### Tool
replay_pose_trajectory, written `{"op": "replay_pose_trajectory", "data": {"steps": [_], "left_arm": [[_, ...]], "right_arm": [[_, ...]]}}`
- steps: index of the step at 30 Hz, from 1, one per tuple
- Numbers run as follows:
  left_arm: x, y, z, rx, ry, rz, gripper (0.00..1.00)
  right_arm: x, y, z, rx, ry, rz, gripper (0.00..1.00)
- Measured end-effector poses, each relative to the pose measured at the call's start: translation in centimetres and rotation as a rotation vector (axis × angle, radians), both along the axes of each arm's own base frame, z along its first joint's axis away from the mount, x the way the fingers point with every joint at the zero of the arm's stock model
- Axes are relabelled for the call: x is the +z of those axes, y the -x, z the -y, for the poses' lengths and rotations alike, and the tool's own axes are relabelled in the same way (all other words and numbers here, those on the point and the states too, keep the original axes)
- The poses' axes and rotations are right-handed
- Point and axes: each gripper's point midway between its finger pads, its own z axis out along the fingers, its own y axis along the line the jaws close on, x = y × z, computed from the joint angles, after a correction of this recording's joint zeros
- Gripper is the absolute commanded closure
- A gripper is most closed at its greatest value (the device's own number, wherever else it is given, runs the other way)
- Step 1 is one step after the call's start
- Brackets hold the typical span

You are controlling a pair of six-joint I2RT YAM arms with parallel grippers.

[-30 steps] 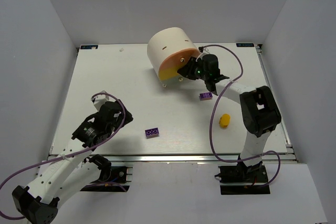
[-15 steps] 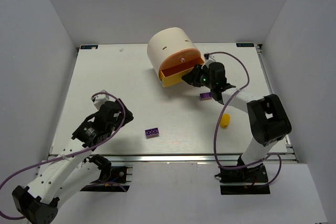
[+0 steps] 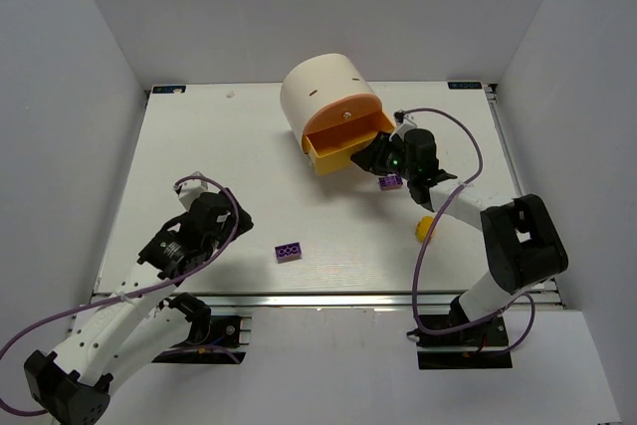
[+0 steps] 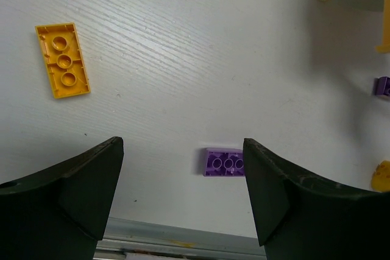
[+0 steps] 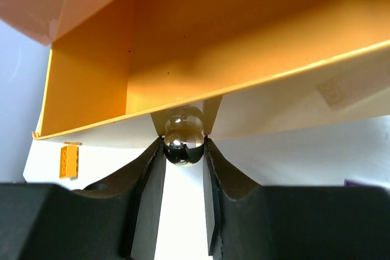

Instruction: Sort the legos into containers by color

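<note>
Right pincer [image 5: 184,153] clamped on knob [image 5: 183,141] of yellow drawer [image 5: 91,83], half out. Pull straight, level, grip firm. Left pincer [image 4: 181,150] wide apart, empty.

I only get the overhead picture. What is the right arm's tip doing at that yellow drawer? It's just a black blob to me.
Observer: Its wrist camera shows the right pincer shut on the small shiny knob of the yellow drawer.
Operator: Is the left arm holding anything?
Observer: No. The left pincer is open, and a purple brick lies on the table ahead of it.
Operator: Anything else I'm missing?
Observer: A flat orange-yellow plate lies on the table near that arm; your view doesn't show it.
</note>
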Motion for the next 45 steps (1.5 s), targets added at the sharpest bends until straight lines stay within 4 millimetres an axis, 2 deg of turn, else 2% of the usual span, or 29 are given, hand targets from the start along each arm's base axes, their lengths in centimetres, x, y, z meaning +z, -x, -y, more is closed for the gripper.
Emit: {"op": "replay_pose_trajectory", "data": {"steps": [7,8,10,11,15,18,25,29,36,41,45], "left_arm": [[-1.5,-0.1,-0.1,0.004,-0.036,-0.047,0.11],[-1.8,-0.1,-0.1,0.004,-0.043,-0.057,0.10],[-2.2,-0.2,-0.1,0.007,-0.056,-0.072,0.10],[-2.4,-0.2,-0.2,0.011,-0.065,-0.078,0.09],[-3.0,-0.3,-0.7,0.029,-0.102,-0.099,0.07],[-3.6,-0.4,-1.3,0.054,-0.143,-0.128,0.05],[-6.3,-0.3,-3.2,0.131,-0.248,-0.271,0.03],[-7.2,-0.4,-4.5,0.180,-0.265,-0.319,0.04],[-8.6,-0.7,-6.9,0.224,-0.302,-0.407,0.04],[-9.2,-1.7,-8.4,0.223,-0.304,-0.425,0.06],[-10.4,-2.5,-8.9,0.205,-0.297,-0.457,0.09]], "right_arm": [[-0.4,1.3,0.6,-0.002,0.006,-0.010,0.48],[-0.7,1.5,0.7,-0.001,0.011,-0.017,0.34],[-1.1,1.7,0.9,-0.003,0.016,-0.030,0.16],[-1.3,1.8,1.0,-0.001,0.022,-0.033,0.11],[-1.4,2.1,1.0,0.018,0.038,-0.031,0.11],[-0.8,3.0,1.2,0.044,0.052,-0.015,0.11],[1.4,7.2,2.0,0.198,0.138,0.089,0.11],[3.1,10.1,2.3,0.362,0.228,0.225,0.11],[4.0,15.0,2.8,0.609,0.311,0.399,0.13],[3.8,16.8,3.2,0.659,0.317,0.462,0.19],[4.0,17.1,3.3,0.672,0.321,0.491,0.22]]}}
